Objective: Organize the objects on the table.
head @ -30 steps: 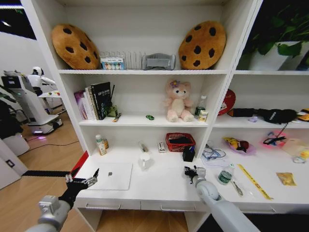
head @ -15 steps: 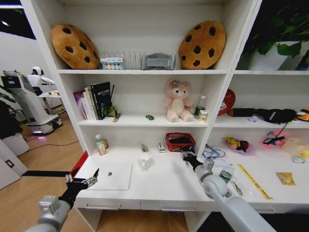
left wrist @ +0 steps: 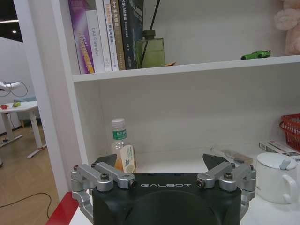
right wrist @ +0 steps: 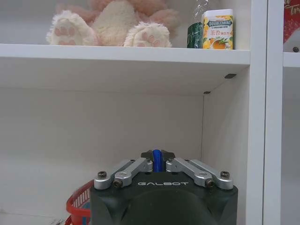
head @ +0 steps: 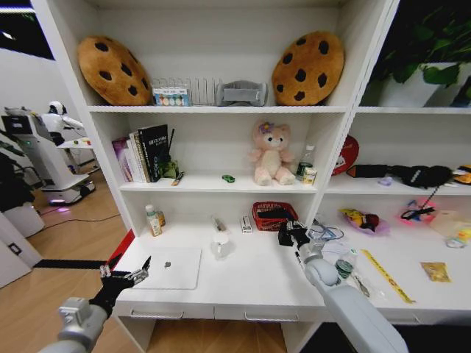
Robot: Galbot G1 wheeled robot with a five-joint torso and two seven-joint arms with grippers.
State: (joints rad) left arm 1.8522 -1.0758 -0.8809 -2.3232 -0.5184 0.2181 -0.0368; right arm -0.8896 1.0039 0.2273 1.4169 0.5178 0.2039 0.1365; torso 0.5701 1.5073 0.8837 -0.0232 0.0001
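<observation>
Silver laptop [head: 168, 268]: flat on the white bench [head: 250, 283], lower left of the head view. Green toy car [head: 229, 178]: on the middle shelf, left of the pink plush bear [head: 271, 154]. Right gripper [head: 298, 234]: raised at frame centre-right beside the red basket [head: 274, 215], fingers clenched on a thin blue item [right wrist: 156, 160]. Left gripper [head: 125, 276]: lower left, off the bench edge, fingers released, spread wide.

table [head: 250, 283]: smooth matt white | laptop [head: 168, 268]: matt silver metal | basket [head: 271, 216]: red mesh | bear [head: 271, 154]: plush cloth
</observation>
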